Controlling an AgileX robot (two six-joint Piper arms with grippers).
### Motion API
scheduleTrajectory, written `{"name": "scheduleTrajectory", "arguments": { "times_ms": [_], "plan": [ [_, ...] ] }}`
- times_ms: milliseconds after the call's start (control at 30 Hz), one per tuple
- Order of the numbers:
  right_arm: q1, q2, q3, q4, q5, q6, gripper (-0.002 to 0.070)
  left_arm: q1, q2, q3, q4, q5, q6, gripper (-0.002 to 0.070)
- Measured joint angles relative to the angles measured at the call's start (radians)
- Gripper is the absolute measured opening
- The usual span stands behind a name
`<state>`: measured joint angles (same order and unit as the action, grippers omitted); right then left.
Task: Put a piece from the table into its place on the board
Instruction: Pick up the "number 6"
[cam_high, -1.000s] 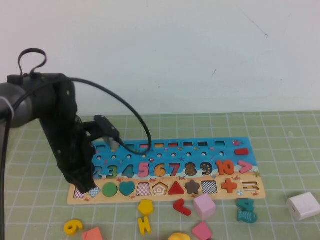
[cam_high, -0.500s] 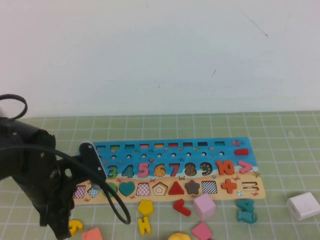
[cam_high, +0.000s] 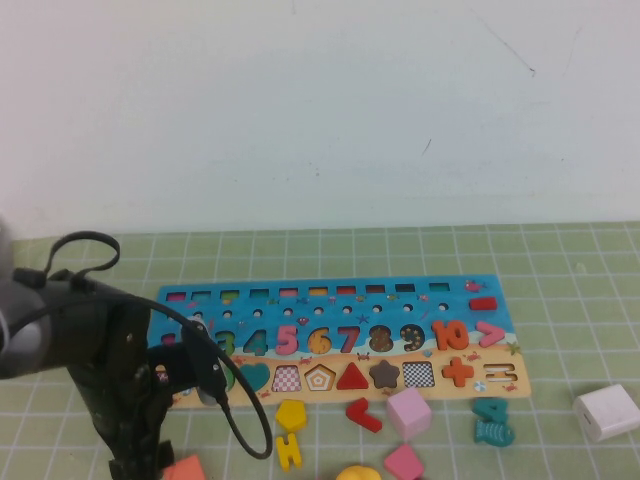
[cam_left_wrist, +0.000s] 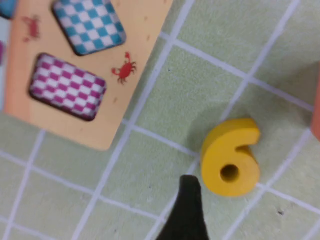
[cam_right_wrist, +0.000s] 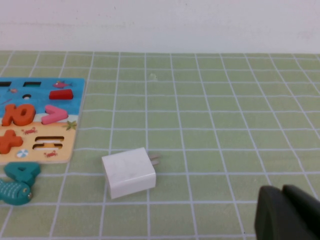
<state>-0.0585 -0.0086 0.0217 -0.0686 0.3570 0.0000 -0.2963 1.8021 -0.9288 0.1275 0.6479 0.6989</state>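
One left end effector (cam_left_wrist: 187, 210) tip beside the piece (cam_left_wrist: 230, 157); right end effector (cam_right_wrist: 287, 215) parked

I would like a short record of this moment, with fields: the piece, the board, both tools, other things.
piece: yellow 6, flat on the table, not held
board: puzzle board, flat on the table; the 6 lies apart from its corner
left tool: left tool, low over the table, close beside the 6
right tool: right tool, raised over the table, past the board's end
other: white plug block near the right tool
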Motion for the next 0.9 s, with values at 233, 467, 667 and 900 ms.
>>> {"name": "scheduleTrajectory", "arguments": {
  "times_ms": [233,467,667,900],
  "plan": [
    [0.0,0.0,0.0,0.0,0.0,0.0,-0.0001,0.041,0.066,0.0,0.003,-0.072,0.035,0.0538],
    [0.0,0.0,0.0,0.0,0.0,0.0,-0.0001,0.119,0.074,0.0,-0.051,-0.124,0.089,0.0491],
    [0.0,0.0,0.0,0.0,0.0,0.0,-0.0001,0.155,0.076,0.0,-0.246,-0.094,0.381,0.044],
    [0.0,0.0,0.0,0.0,0.0,0.0,-0.0001,0.167,0.076,0.0,-0.341,-0.077,0.537,0.0427]
  ]
}}
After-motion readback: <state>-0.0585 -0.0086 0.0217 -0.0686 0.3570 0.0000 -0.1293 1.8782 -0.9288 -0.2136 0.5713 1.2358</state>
